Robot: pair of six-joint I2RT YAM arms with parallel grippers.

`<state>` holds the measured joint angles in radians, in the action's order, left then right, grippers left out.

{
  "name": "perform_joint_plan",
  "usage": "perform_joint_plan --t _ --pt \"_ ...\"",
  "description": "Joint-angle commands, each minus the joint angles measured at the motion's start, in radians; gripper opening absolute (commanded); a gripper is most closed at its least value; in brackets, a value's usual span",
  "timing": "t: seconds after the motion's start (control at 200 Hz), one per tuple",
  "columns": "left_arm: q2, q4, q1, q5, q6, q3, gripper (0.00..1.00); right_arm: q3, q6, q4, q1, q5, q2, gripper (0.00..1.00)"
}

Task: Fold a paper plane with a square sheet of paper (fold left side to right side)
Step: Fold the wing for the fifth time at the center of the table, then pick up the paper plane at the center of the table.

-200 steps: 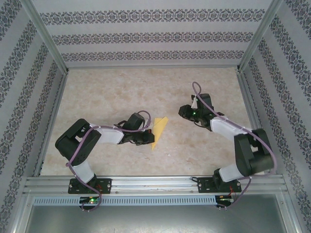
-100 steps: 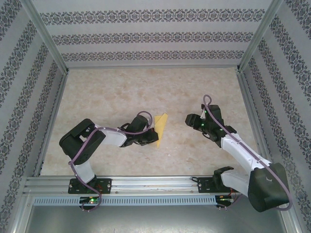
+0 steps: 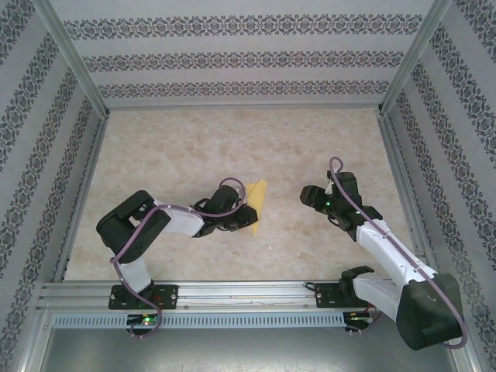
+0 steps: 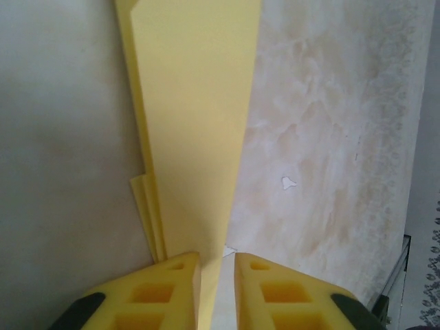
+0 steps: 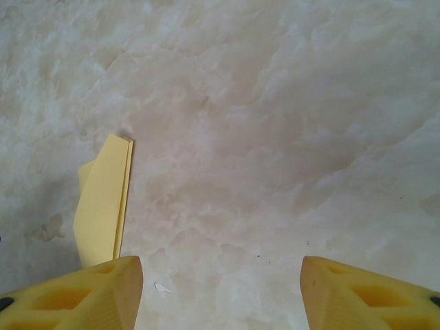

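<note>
Find the paper plane (image 3: 256, 198) lying flat near the centre of the desk (image 3: 178, 147), a slim yellow dart with its long axis running from 1 o'clock to 7 o'clock in the top view. Note the left gripper (image 3: 246, 220) at its 7 o'clock end, parted only a sliver around the narrow tail. From the left wrist, see the yellow fingers (image 4: 161, 282) flanking the paper with a thin line of desk beside it: a loose hold at most, no firm pinch. Note the right gripper (image 3: 307, 194) at 3 o'clock of the plane, near but apart, spread wide and holding nothing. Probably the crease-pressing stage. To do it well, keep the tail pinned lightly and bring the right gripper in low from 3 o'clock. Press along the centre crease from tail toward nose, and avoid any sideways drag, for fear of sliding or buckling such thin paper on the smooth marbled surface. Mind the stacked layer edges at 9 o'clock of the tail: likely to spring open on release. Around: a tiny white fleck (image 4: 288, 182) at 5 o'clock of the paper, harmless; patterned walls (image 3: 232, 58) and a metal rail (image 3: 248, 288) at 6 o'clock, both well apart. No obstacle seen between right gripper and plane.
</note>
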<state>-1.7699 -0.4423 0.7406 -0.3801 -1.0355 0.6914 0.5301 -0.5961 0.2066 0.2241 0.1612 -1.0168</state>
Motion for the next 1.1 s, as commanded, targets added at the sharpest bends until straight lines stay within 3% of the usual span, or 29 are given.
perform_joint_plan --t 0.0,0.24,0.54,0.849,0.899,1.094 --pt "0.033 -0.024 0.017 0.02 0.056 0.014 0.23 -0.003 0.019 0.029 -0.008 -0.01 0.014 0.62" --pt "0.204 0.099 -0.006 0.047 0.18 -0.005 0.32 0.04 0.027 0.078 0.038 -0.051 -0.003 0.63" --pt "0.426 0.357 -0.101 0.17 0.318 -0.016 0.4 0.152 0.022 0.117 0.257 -0.198 -0.124 0.69" --pt "0.684 0.552 -0.245 0.262 0.398 -0.091 0.62 0.369 0.021 0.2 0.492 -0.35 -0.379 0.74" --pt "0.731 0.588 -0.27 0.267 0.421 -0.101 0.65 0.411 0.022 0.217 0.525 -0.369 -0.431 0.8" --pt "0.888 0.632 -0.352 0.288 0.446 -0.154 0.71 0.558 0.03 0.26 0.615 -0.418 -0.62 0.81"
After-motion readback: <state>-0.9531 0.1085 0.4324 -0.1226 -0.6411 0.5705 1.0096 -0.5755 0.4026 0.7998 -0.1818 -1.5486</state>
